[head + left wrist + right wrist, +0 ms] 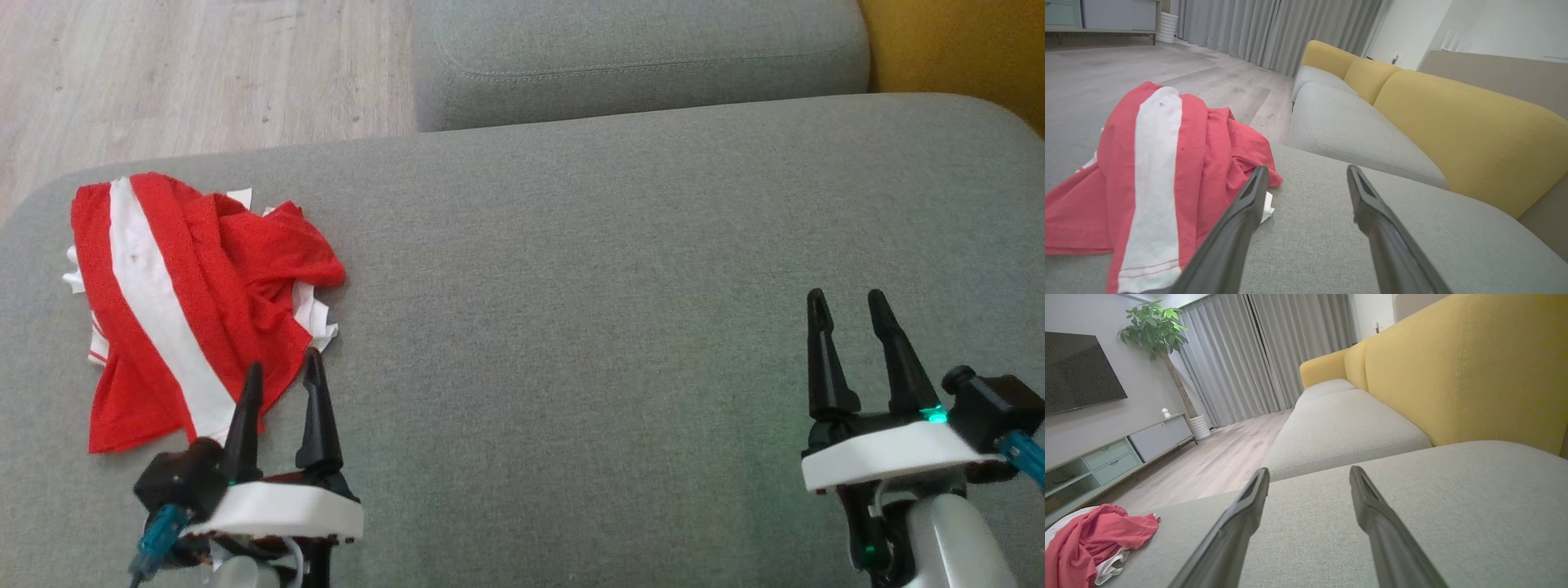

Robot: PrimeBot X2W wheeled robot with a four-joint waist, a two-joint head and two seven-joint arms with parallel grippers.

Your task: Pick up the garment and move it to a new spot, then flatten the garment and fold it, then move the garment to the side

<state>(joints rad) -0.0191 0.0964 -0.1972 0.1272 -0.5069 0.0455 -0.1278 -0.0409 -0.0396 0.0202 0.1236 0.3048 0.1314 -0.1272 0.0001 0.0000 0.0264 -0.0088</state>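
Foremost: left gripper (283, 360), lower left of the head view, jaws spread with nothing between them. Its tips sit at the near right edge of the garment; contact cannot be told.
Right gripper (845, 294), lower right, jaws likewise spread and empty, over bare cushion, well apart from the garment.
Item: garment (204, 286), red with a broad white stripe, crumpled in a heap at the left end of the grey seat cushion (571, 327). White fabric shows at its edges. Small white tab (1267, 206) at its near edge, any print too small to read.
Beyond: second grey cushion (637, 57), just behind the first; yellow backrest (955, 49) at right; pale wood floor (163, 65) at left.
Farthest: grey curtains (1257, 355), potted plant (1155, 326), low cabinet (1126, 449), dark wall screen (1077, 379).
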